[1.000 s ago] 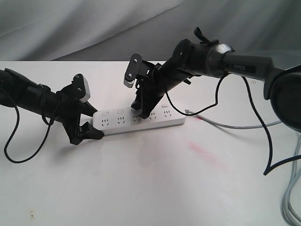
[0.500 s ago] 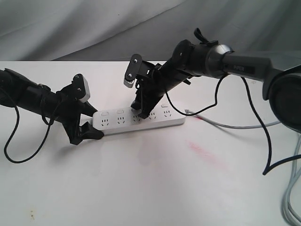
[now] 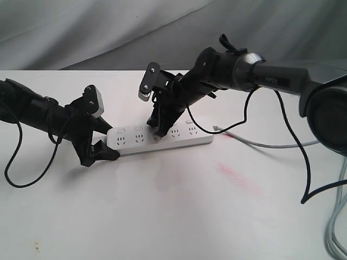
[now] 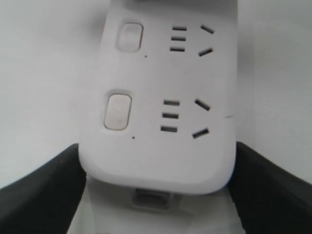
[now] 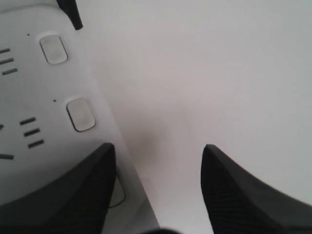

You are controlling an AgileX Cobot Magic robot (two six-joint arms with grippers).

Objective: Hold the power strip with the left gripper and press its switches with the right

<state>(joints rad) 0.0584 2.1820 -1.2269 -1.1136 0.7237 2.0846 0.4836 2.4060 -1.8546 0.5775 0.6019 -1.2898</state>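
Note:
The white power strip [image 3: 162,139] lies flat across the middle of the table, its switches [image 3: 138,129] in a row along the far edge. My left gripper [image 3: 106,143] is shut on the strip's left end. In the left wrist view its black fingers [image 4: 41,192] press both sides of the rounded end of the power strip [image 4: 161,146], below two switches [image 4: 117,111]. My right gripper [image 3: 158,133] is open and points down at the middle switches. In the right wrist view one of its fingertips [image 5: 80,195] lies over a switch on the strip [image 5: 44,146], the other over bare table.
The strip's grey cord [image 3: 260,143] trails right across the table [image 3: 162,216]. A reddish smear [image 3: 233,174] marks the surface right of centre. More cables [image 3: 336,227] hang at the right edge. Grey cloth [image 3: 108,27] backs the scene.
My right gripper has shifted a little to the left along the strip's row of switches. The left gripper and the strip have not moved.

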